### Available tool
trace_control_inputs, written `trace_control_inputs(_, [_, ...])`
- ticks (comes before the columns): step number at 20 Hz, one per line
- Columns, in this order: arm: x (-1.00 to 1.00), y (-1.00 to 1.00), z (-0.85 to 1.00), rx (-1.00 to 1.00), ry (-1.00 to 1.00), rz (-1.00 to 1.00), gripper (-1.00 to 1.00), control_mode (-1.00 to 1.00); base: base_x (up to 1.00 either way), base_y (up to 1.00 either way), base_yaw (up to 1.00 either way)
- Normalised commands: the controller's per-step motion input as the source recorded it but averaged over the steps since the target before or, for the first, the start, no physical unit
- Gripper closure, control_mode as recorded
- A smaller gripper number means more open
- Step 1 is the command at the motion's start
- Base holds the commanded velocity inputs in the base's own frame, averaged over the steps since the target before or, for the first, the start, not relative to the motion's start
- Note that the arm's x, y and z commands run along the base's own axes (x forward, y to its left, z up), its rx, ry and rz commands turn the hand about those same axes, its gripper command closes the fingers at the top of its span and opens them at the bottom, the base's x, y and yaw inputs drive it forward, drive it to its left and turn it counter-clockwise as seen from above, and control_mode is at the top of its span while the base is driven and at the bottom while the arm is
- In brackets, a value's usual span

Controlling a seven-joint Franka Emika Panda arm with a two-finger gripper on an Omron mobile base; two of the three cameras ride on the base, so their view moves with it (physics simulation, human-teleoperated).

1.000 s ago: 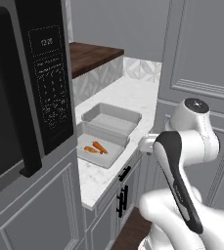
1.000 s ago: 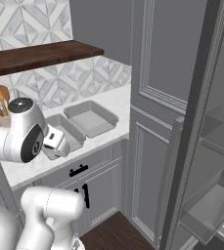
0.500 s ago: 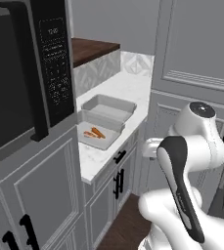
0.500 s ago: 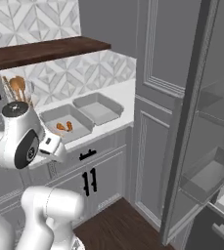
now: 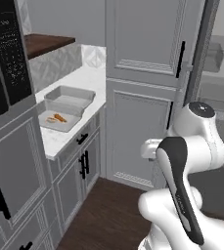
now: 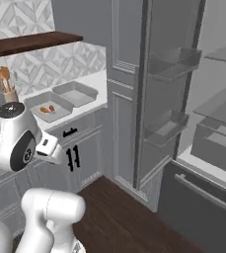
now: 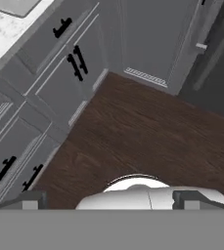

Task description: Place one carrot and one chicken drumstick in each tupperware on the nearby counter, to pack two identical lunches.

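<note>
Gripper (image 7: 108,200) spread wide, empty. Carrot (image 5: 60,117) in near tupperware (image 5: 70,125): stiff, light, slick; you pinch mid-shaft.

Soft, even, shadowless light fills all three rendered views, with no single source evident. The white counter (image 5: 84,83) is the brightest surface and reads slightly washed out along its front edge. The dark wooden floor (image 7: 143,132) shows a dull sheen but no glare. All pictures look soft and low in detail; the small orange items in the near tupperware (image 5: 59,119) are perhaps too blurred to identify.
</note>
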Motion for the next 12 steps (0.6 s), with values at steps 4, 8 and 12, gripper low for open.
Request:
trace_control_inputs(4, [0.00,0.00,0.00,0.00,0.00,0.00,-1.00,1.00,-0.01,-0.57,-0.76])
trace_control_inputs(8, [0.00,0.00,0.00,0.00,0.00,0.00,-1.00,1.00,0.00,-0.65,-0.78])
trace_control_inputs(12, [0.00,0.00,0.00,0.00,0.00,0.00,-1.00,1.00,0.10,-0.65,-0.71])
